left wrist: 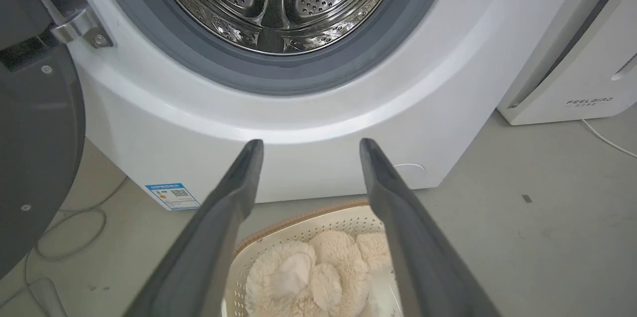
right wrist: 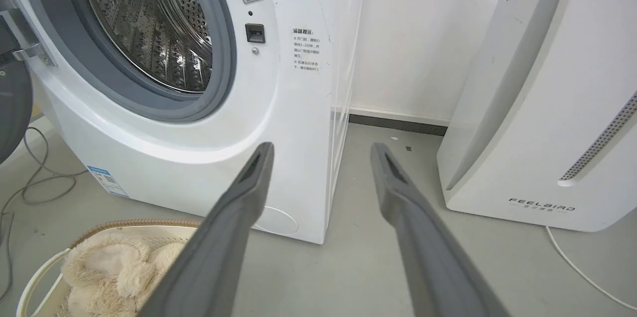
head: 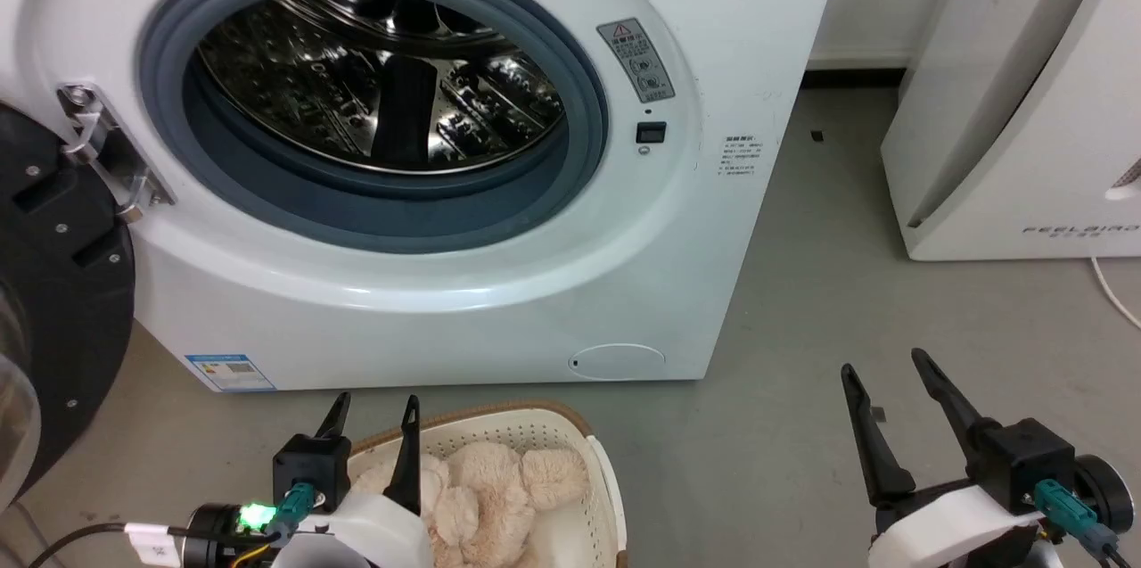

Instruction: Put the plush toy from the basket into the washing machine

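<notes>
Cream plush toy fills basket; washing machine drum bare.

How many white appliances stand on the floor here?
2: the washing machine in front of the robot, and the slanted FEELBIRD unit to its right, near the wall.

- The plush toy: shaggy, cream-beige, lumpy, lying in the basket.
- The basket: cream-white, perforated, brown woven-look rim, on the grey floor just before the washer.
- The washing machine: white front-loader, black door swung open at left, steel drum bare.
</notes>
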Tool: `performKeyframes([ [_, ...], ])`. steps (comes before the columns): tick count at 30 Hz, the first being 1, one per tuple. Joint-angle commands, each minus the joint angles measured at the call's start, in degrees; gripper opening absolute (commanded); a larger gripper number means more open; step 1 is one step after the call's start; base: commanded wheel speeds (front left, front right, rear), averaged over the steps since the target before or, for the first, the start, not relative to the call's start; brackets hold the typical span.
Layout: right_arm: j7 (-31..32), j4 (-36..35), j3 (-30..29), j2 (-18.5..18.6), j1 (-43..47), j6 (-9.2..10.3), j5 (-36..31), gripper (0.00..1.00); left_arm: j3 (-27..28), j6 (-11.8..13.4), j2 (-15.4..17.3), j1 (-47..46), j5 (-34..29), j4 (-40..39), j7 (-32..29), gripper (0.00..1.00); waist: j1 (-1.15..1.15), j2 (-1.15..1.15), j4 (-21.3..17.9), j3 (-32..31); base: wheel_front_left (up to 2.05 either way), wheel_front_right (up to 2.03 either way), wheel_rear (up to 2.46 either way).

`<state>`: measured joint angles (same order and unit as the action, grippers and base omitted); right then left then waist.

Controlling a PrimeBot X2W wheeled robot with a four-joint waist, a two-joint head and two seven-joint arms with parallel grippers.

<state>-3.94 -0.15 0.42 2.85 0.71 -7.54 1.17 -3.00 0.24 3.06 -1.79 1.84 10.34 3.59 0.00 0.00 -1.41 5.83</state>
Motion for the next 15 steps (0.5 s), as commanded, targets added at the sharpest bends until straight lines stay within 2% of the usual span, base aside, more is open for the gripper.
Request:
performKeyframes([
  [1, -0.67, -0.16, 0.09, 0.01, -1.06, 0.02, 0.18, 1.00, -0.31, -0.38, 0.41, -1.38, 0.45, 1.27, 0.48, 1.00, 0.00, 0.00, -0.28, 0.71, 0.00, 0.00, 0.00],
  [15, -2.34, -0.19, 0.44, 0.01, -2.62, 0.02, 0.73, 1.00, -2.16, -1.83, 1.91, -7.05, 1.35, 11.30, 1.12, 1.00, 0.00, 0.00, -2.00, 6.04, 0.00, 0.00, 0.00],
])
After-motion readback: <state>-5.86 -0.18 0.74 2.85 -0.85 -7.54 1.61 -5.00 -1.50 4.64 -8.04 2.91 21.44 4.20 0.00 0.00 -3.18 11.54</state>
